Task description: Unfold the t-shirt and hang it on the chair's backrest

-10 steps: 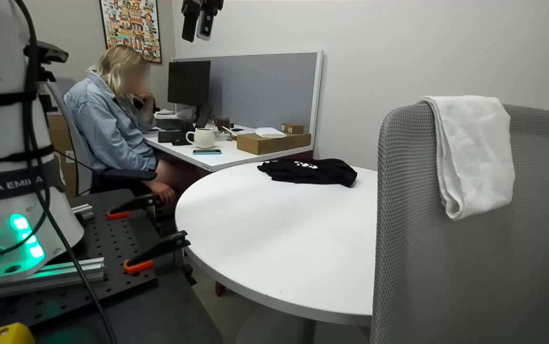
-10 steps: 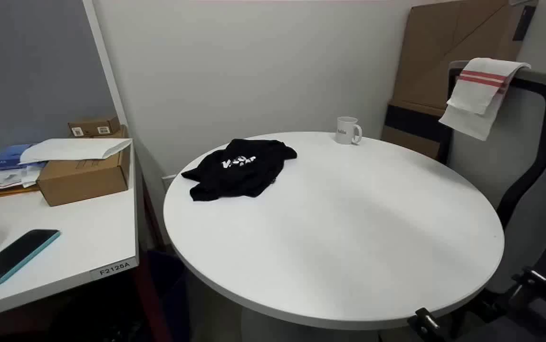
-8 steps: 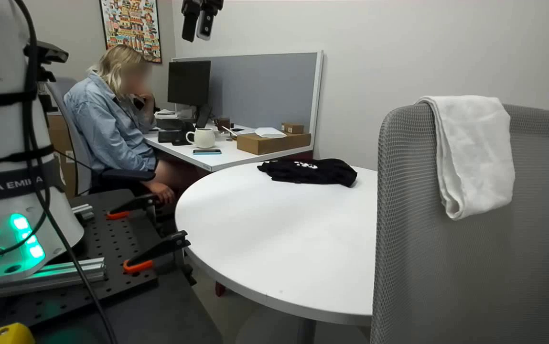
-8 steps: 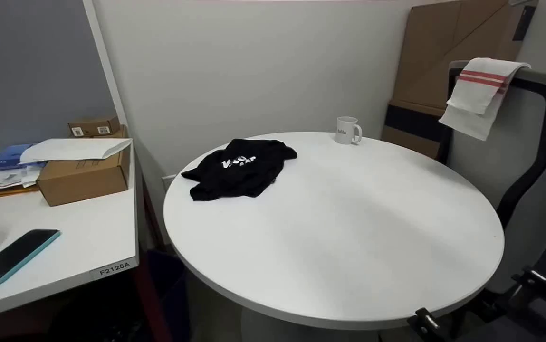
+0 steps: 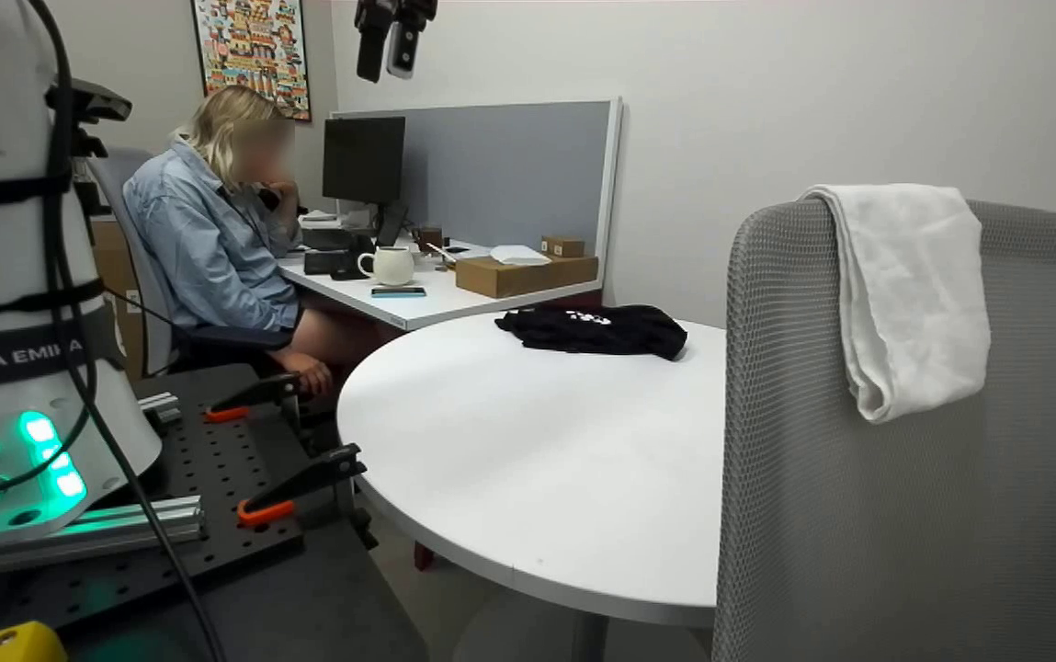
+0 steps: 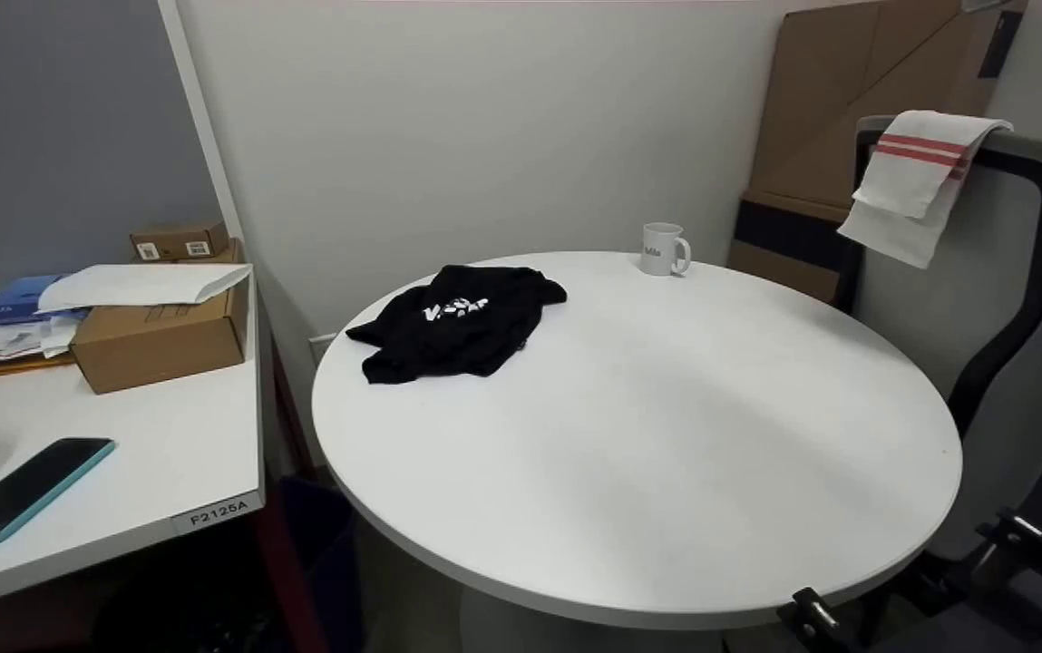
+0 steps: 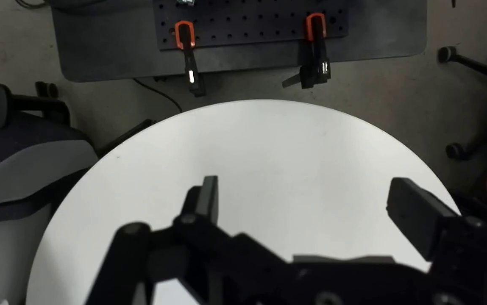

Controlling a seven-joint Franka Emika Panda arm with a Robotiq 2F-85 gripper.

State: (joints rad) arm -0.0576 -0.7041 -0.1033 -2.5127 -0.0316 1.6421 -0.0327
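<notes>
black printed t-shirt (image 6: pixel 457 340) kinda bunched up on the round white table (image 6: pixel 666 472), end effector (image 7: pixel 304 184) way up high, jaws spread wide, holding nothing, red-striped towel (image 6: pixel 897 195) slung over the chair backrest (image 6: pixel 947 299)

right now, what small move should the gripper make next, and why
I'd probably move the gripper across toward the black t-shirt: the gripper is open and holds nothing, high above the white table, while the t-shirt lies bunched near the table's edge and doesn't show in the wrist view.
</notes>
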